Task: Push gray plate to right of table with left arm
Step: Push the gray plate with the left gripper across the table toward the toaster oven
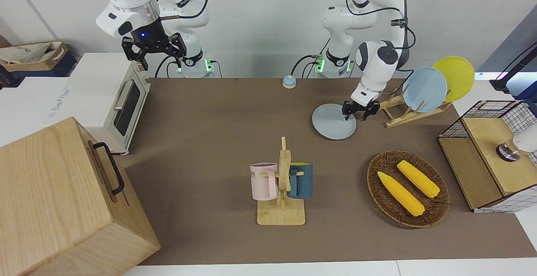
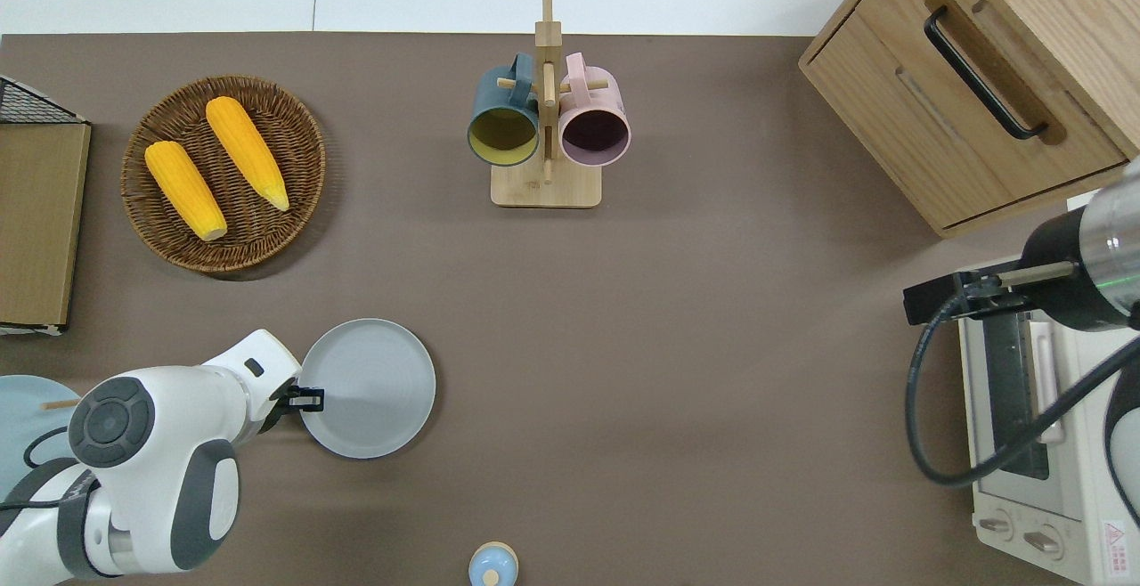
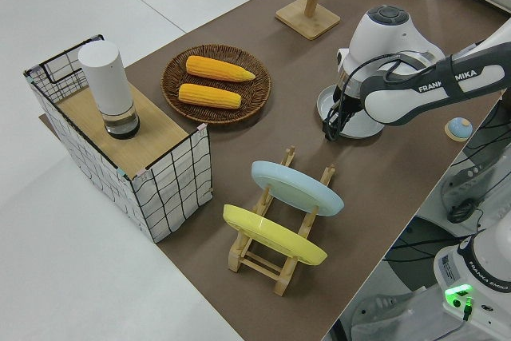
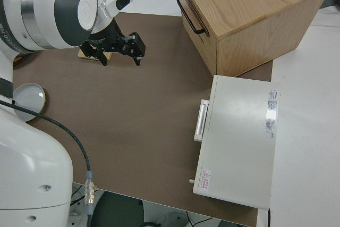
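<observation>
Overhead view: left hand [image 2: 307,401] low at the gray plate's [image 2: 378,386] rim, on the side toward the left arm's end of the bench [image 2: 712,345].
Hand state: fingers spread apart in the front view, one tip over the plate's edge, the other off it; nothing grasped.
Plate: flat on the bench, nearer to the robots than the basket [image 2: 303,176] of corn [image 2: 183,190], beside the plate rack [image 1: 402,114].
Rack: holds a blue plate [image 1: 424,84] and a yellow plate [image 1: 455,76] on edge.
Mug stand [image 2: 545,187]: mid-bench, farther out.
Right arm: parked, hand [image 1: 153,48] released.
</observation>
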Motion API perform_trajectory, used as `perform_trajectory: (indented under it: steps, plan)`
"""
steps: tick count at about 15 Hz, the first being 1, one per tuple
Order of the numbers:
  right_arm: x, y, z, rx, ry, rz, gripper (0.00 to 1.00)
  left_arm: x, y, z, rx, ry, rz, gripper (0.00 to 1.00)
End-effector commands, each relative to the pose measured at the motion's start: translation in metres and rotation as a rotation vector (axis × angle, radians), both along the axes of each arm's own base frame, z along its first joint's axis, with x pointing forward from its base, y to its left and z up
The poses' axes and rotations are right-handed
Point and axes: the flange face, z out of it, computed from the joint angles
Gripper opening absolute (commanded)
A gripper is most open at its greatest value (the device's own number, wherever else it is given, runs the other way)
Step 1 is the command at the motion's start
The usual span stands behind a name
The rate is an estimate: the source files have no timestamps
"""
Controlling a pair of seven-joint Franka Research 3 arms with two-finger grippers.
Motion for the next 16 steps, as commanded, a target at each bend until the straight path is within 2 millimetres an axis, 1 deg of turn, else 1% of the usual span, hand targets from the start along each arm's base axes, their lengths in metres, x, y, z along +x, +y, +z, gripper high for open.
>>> perform_trajectory:
  steps: [1,4,5,10,11,12,15,16]
  plan:
    - [-0.004,-0.002,0.003,0.008,0.005,-0.002,0.983,-0.001,-0.002,-0.001,-0.006,-0.013,0.003,0.0]
    - [-0.004,-0.002,0.003,0.007,0.004,-0.003,0.983,0.0,-0.002,-0.001,-0.007,-0.012,0.003,0.0]
    - [-0.004,-0.002,0.003,0.007,0.006,-0.002,0.983,0.001,-0.007,-0.004,-0.007,-0.005,0.001,0.0]
    - [-0.004,-0.002,0.003,0.007,0.006,-0.003,0.983,0.005,-0.047,-0.01,-0.019,0.004,-0.012,0.0]
    - [-0.003,-0.003,0.003,0.007,0.006,-0.003,0.983,0.007,-0.058,-0.011,-0.024,0.008,-0.003,0.0]
    - [-0.004,-0.002,0.003,0.007,0.006,-0.003,0.983,0.008,-0.081,-0.011,-0.031,0.01,0.009,0.0]
    - [-0.004,-0.002,0.003,0.007,0.004,-0.003,0.983,0.012,-0.151,-0.02,-0.039,0.024,0.024,0.0]
    - [-0.003,-0.003,0.003,0.007,0.006,-0.003,0.983,0.011,-0.171,-0.021,-0.042,0.025,0.03,0.0]
